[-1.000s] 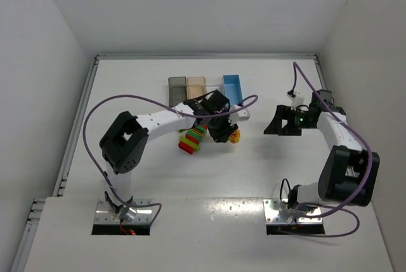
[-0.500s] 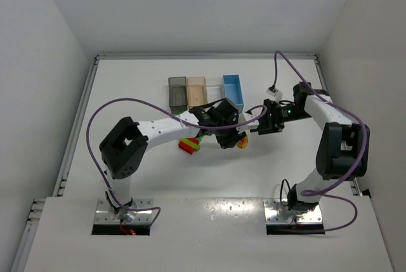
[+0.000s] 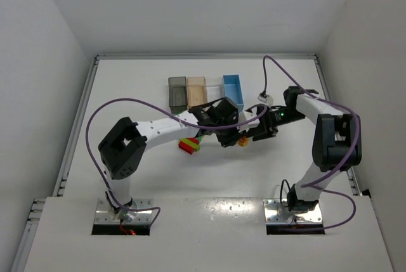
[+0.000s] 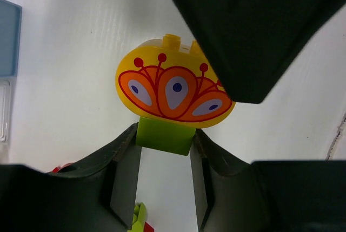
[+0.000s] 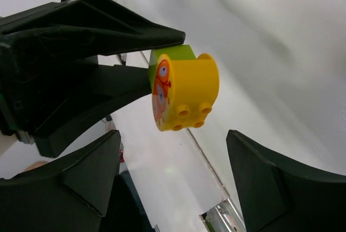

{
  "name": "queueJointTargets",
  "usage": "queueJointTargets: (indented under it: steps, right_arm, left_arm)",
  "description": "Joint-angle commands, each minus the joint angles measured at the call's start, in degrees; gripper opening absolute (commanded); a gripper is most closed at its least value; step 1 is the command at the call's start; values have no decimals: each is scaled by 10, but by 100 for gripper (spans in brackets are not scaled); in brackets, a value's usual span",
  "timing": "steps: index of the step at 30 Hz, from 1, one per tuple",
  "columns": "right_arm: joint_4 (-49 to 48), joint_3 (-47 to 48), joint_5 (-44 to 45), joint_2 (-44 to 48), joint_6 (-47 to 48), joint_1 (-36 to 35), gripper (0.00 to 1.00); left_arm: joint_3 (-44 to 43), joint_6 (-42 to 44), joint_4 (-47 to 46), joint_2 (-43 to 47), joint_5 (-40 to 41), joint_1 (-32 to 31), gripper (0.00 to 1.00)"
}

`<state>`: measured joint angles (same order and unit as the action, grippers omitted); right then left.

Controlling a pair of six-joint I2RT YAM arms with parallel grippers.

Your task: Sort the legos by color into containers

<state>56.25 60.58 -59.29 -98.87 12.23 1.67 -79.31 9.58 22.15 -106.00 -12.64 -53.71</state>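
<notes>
My left gripper [image 4: 165, 153] is shut on a lime green lego [image 4: 164, 136] that has a rounded yellow lego [image 4: 173, 88] with an orange pattern stuck on top. The pair hangs above the table right of centre, the yellow lego [image 3: 243, 140] pointing toward my right gripper [image 3: 257, 134]. In the right wrist view the yellow lego [image 5: 189, 91] sits just ahead of the right gripper [image 5: 173, 140], which is open and does not touch it. A red and lime lego stack [image 3: 188, 144] lies on the table. The containers stand in a row at the back: dark grey [image 3: 177, 91], tan [image 3: 196, 89], clear [image 3: 214, 82], blue [image 3: 233, 88].
The left arm's purple cable [image 3: 101, 113] loops over the left half of the table. The right arm's cable [image 3: 269, 69] arcs over the right part of the table. White walls enclose the table on three sides.
The left gripper carried the lime and yellow pair rightward, away from the red and lime stack. The right arm swung left until its open jaws faced the yellow lego, and they narrowed slightly.
</notes>
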Motion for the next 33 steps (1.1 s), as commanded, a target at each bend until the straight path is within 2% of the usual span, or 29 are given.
queueJointTargets:
  steps: [1, 10, 13, 14, 17, 20, 24, 26, 29, 33]
  right_arm:
    - [3, 30, -30, -11, 18, -4, 80]
    - [-3, 49, -64, -49, 18, -26, 72]
    - [10, 61, -86, -62, 27, -26, 50]
    - [18, 68, -91, -62, 40, -26, 35]
    - [55, 86, -104, -76, 75, -26, 16]
    - [81, 98, -119, -76, 96, -20, 4]
    - [122, 118, -124, -70, 125, 1, 2]
    - [143, 132, -124, -64, 136, 10, 2]
    - [149, 154, -113, -64, 141, 27, 2]
    - [143, 236, -80, -83, 141, 26, 0]
  left_arm:
    - [-27, -4, -27, 37, -10, -4, 25]
    - [-38, -11, -27, 37, -15, -4, 25]
    - [-45, -16, -27, 32, -15, -4, 25]
    - [-45, -16, -27, 32, -15, -4, 25]
    - [-45, -16, -27, 26, -15, -4, 25]
    - [-39, -30, -27, 26, -10, 1, 17]
    - [-11, -46, -33, 35, 1, 13, 11]
    - [7, -51, -33, 59, 8, 19, 11]
    - [46, -56, -33, 94, 30, 47, 10]
    - [81, -89, -33, 136, 50, 108, 10]
